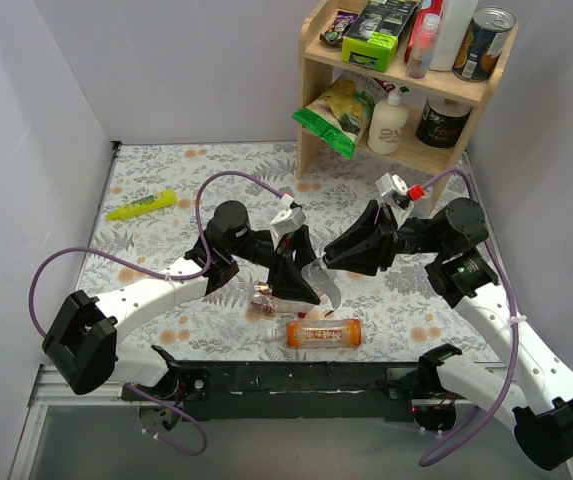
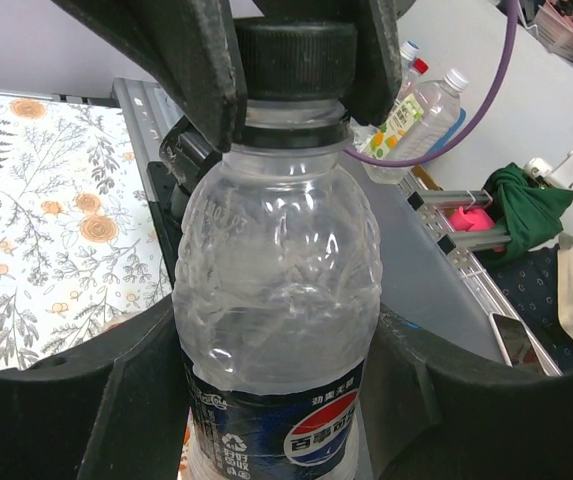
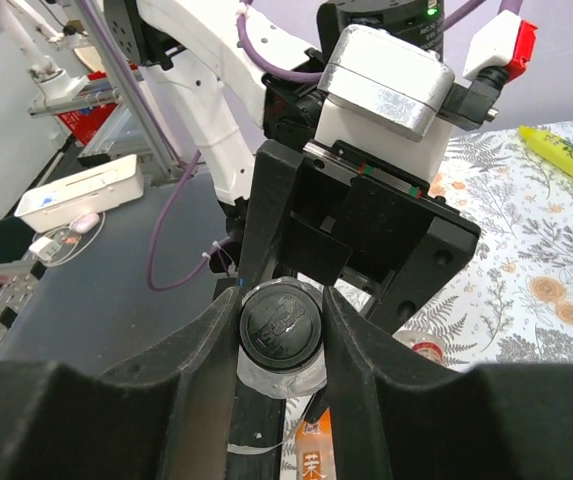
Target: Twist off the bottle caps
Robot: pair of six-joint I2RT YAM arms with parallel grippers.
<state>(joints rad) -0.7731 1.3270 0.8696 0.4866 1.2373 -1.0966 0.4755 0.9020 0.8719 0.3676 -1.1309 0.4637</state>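
Observation:
I hold a clear bottle with a dark-blue label (image 2: 276,300) above the table. My left gripper (image 2: 278,400) is shut on its body, one jaw on each side. My right gripper (image 3: 281,335) is shut on its black cap (image 3: 280,322), whose ribbed side shows in the left wrist view (image 2: 294,55). From above, the left gripper (image 1: 292,280) and the right gripper (image 1: 332,262) meet over the front middle of the table. An orange-filled bottle (image 1: 323,334) lies on its side near the front edge. A reddish-labelled bottle (image 1: 264,299) lies just left of it, partly hidden by the left gripper.
A yellow tube (image 1: 142,205) lies at the far left of the flowered table mat (image 1: 166,180). A wooden shelf (image 1: 318,110) with tins, packets and a white pump bottle (image 1: 388,122) stands at the back right. Three more small bottles (image 2: 421,105) show beyond the table's front rail.

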